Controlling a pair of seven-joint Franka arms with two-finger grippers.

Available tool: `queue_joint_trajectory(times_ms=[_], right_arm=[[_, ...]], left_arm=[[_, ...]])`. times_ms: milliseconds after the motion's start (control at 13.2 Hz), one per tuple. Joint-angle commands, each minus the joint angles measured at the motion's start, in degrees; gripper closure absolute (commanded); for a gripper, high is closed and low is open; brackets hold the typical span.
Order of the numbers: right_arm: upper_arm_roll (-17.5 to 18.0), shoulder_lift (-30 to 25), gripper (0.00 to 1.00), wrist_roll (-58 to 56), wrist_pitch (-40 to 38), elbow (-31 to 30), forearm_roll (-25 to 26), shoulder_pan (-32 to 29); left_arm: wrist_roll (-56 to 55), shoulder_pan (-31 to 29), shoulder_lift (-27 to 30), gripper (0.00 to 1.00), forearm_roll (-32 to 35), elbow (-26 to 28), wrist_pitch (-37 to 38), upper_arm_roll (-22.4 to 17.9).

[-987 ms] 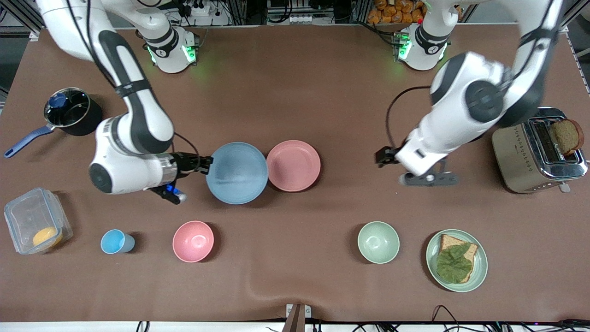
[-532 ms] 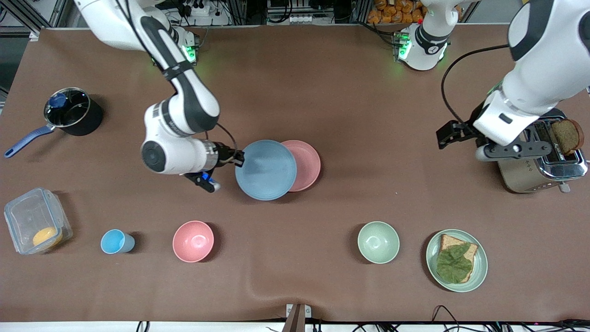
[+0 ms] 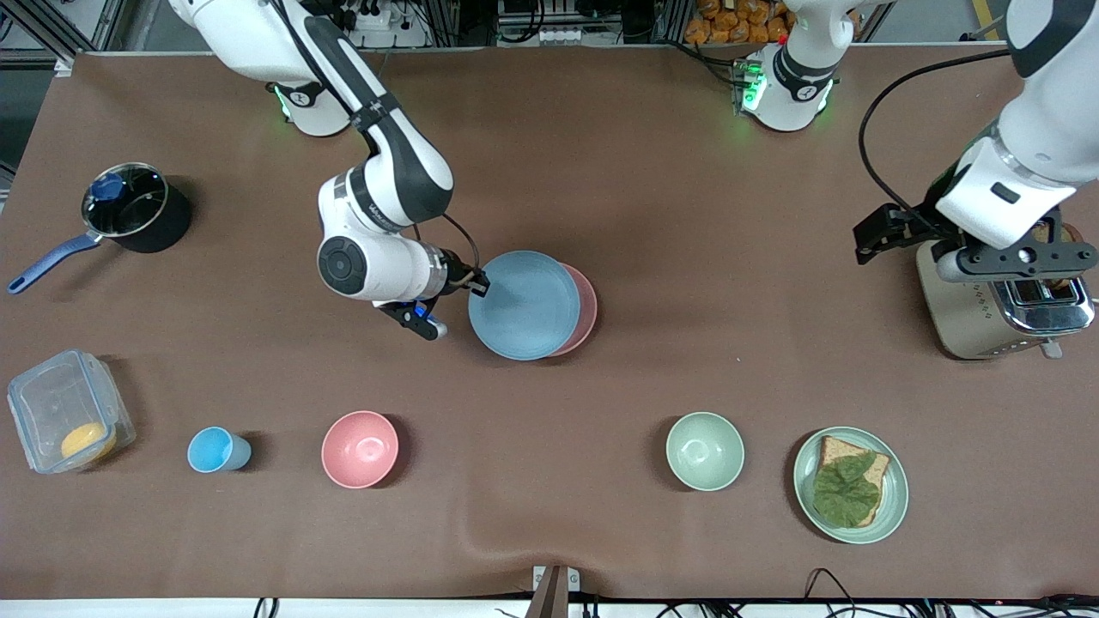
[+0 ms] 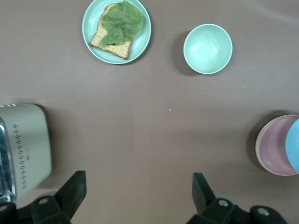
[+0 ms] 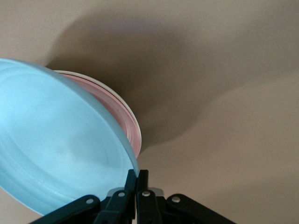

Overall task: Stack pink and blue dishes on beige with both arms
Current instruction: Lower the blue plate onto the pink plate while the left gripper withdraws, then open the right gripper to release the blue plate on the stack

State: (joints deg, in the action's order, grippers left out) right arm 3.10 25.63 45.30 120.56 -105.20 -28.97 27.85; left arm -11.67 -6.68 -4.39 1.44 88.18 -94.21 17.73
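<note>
My right gripper is shut on the rim of the light blue plate. It holds that plate tilted, just above the pink plate, covering most of it. A cream-beige plate shows only as a thin rim under the pink one. My left gripper hangs open and empty over the toaster, well away from the plates.
Nearer the front camera stand a blue cup, a pink bowl, a green bowl and a green plate with bread and a leaf. A plastic container and a pot are at the right arm's end.
My right arm has carried the blue plate sideways from beside the pink plate to over it. My left arm has drawn back to above the toaster.
</note>
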Motion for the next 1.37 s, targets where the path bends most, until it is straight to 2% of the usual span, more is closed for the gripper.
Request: queue_joint_trajectory(times_ms=[0, 304, 532, 1063, 1139, 1215, 1291], right_arm=[[-0.55, -1.56, 1.00, 0.41, 7.12, -4.83, -1.96, 3.69], [-0.64, -0.85, 1.00, 0.76, 9.25, -4.93, -3.46, 5.37], [-0.55, -0.41, 1.00, 0.93, 12.41, -6.68, -3.46, 6.16], [-0.64, 0.65, 1.00, 0.93, 13.39, -6.86, -3.55, 6.86], [-0.64, 0.65, 0.88, 0.85, 13.21, -6.77, -3.46, 6.87], [-0.72, 0.65, 0.31, 0.93, 13.21, -6.77, -3.46, 6.61], [-0.73, 0.56, 0.00, 0.85, 13.04, -6.77, -3.46, 6.52]], left_arm=[[3.14, 6.49, 1.40, 0.00, 1.55, 0.14, 1.22, -7.87], [4.02, 12.99, 2.89, 0.00, 0.76, 1.90, 1.23, -14.82], [4.11, 13.27, 3.25, 0.00, 0.67, 2.69, 1.22, -15.01], [4.46, 13.09, 5.27, 0.00, -0.47, 5.24, 0.96, -16.59], [4.46, 13.18, 5.71, 0.00, -0.48, 5.33, 1.05, -16.59], [4.46, 13.18, 6.32, 0.00, -0.48, 6.11, 1.05, -16.68], [4.46, 13.27, 6.59, 0.00, -0.21, 6.21, 1.05, -16.77]])
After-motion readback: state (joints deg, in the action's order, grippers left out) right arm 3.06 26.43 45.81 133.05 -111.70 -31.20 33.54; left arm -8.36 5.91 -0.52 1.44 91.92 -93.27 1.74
